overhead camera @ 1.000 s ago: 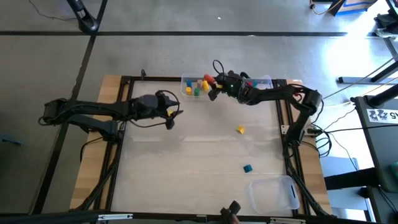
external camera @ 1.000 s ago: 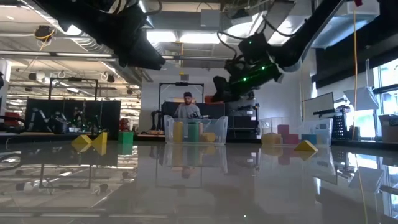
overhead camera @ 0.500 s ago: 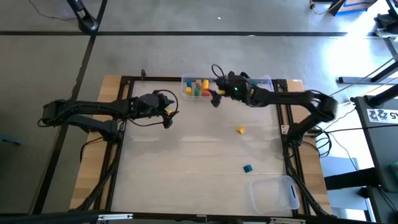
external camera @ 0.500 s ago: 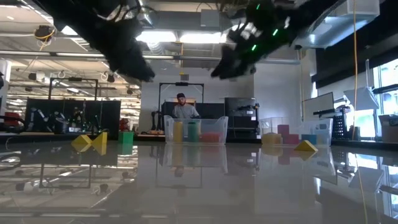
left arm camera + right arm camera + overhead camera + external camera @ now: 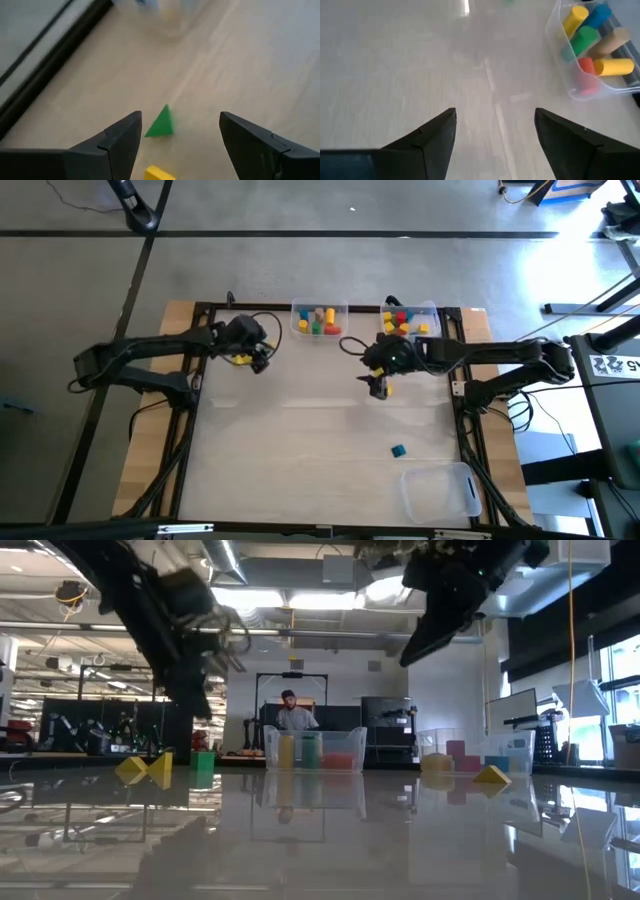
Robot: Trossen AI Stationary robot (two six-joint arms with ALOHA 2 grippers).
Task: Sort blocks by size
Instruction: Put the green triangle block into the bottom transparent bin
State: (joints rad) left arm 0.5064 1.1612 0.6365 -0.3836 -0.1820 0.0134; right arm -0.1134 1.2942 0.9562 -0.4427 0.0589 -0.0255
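My left gripper [image 5: 257,364] hangs open above the far left of the table. A green wedge-shaped block [image 5: 161,123] and a yellow block [image 5: 159,173] lie on the table just ahead of its fingers [image 5: 180,116]. My right gripper [image 5: 378,386] is open over the middle right, right above a yellow block [image 5: 387,389]; its wrist view shows only bare table between the fingers [image 5: 495,111]. A blue block [image 5: 398,450] lies nearer the front. Two clear bins at the far edge hold several blocks [image 5: 320,320] [image 5: 408,321].
An empty-looking clear bin [image 5: 441,492] sits at the near right corner. A dark frame [image 5: 203,308] runs round the table. In the low view a person [image 5: 292,715] stands beyond the far edge, behind the bin [image 5: 315,750].
My right gripper has left the far middle bin and swung toward the near and right side, ending over the yellow block at middle right. My left gripper has moved toward the far left, tipped downward and sunk toward the yellow and green blocks.
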